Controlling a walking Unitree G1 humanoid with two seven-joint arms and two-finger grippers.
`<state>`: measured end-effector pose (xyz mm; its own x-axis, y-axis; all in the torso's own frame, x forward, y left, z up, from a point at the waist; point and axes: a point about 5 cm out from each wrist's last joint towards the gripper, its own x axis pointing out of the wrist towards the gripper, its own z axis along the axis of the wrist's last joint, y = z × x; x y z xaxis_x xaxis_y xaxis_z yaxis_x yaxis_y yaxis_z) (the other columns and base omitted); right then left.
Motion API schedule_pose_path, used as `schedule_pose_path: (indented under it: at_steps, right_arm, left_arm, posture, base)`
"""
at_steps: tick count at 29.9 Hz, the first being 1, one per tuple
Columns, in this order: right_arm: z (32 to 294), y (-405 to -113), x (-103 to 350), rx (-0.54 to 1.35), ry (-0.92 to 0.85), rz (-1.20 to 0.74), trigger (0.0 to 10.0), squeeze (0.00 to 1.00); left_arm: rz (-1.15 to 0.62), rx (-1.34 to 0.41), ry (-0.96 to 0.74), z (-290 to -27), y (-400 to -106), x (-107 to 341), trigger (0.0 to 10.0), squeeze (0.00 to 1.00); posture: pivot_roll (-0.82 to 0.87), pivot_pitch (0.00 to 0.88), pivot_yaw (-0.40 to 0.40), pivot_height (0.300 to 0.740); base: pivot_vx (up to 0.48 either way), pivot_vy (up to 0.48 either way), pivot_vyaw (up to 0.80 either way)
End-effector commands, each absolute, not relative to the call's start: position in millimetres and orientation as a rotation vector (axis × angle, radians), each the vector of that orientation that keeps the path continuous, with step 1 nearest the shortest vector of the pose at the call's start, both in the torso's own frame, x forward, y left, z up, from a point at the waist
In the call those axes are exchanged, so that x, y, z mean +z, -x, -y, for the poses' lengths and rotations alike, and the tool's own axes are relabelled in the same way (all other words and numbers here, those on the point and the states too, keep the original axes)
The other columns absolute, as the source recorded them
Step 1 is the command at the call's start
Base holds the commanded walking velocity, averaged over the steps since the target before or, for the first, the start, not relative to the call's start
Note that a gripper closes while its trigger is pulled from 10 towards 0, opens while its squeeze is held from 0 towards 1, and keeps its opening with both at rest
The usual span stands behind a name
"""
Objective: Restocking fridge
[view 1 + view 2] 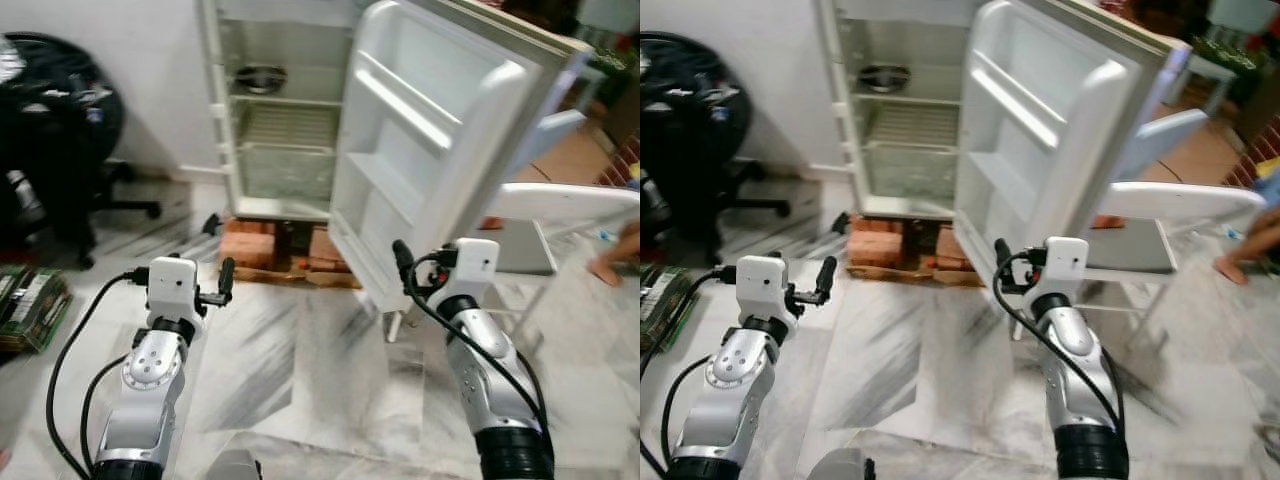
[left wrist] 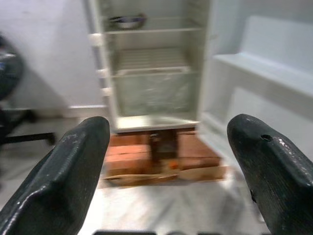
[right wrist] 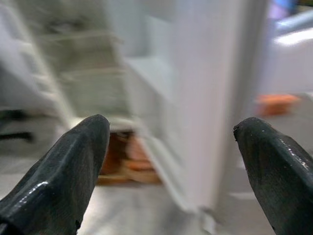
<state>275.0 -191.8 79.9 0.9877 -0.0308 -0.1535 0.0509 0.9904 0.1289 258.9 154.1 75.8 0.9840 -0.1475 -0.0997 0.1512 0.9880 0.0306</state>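
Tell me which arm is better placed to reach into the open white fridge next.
Probably the left. The left gripper, fingers open, faces the open white fridge interior and its wire shelves straight on. The right gripper, also open, sits close by the swung-out white fridge door, which partly blocks its path.

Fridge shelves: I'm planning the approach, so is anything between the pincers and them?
Yes, the fridge door, for the right pincer. The door stands open to the right, and bare floor lies between the open left pincer and the fridge.
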Motion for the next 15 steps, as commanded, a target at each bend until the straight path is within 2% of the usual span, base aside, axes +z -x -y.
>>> schedule_pose_path:
  at_steps: [1,12,15]
  right_arm:
    - [181.2,-285.0,92.7,-0.021,-0.137,-0.094,10.0,0.0]
    - [180.8,-293.1,100.6,-0.009,-0.133,-0.059,10.0,0.0]
    - [179.2,-294.0,101.3,-0.002,-0.133,-0.051,10.0,0.0]
  left_arm:
    - [-0.088,-0.118,-0.059,-167.2,-261.4,78.3,10.0,0.0]
    - [-0.073,-0.104,-0.066,-168.0,-268.7,81.7,10.0,0.0]
    - [-0.081,-0.098,-0.063,-166.6,-267.3,79.4,10.0,0.0]
  posture:
    - [0.05,0.0,-0.026,0.74]
    - [0.05,0.0,-0.021,0.74]
    - [0.05,0.0,-0.022,0.74]
  base:
    - [0.409,0.0,0.0]
    - [0.452,0.0,0.0]
    - [0.364,-0.308,0.0]
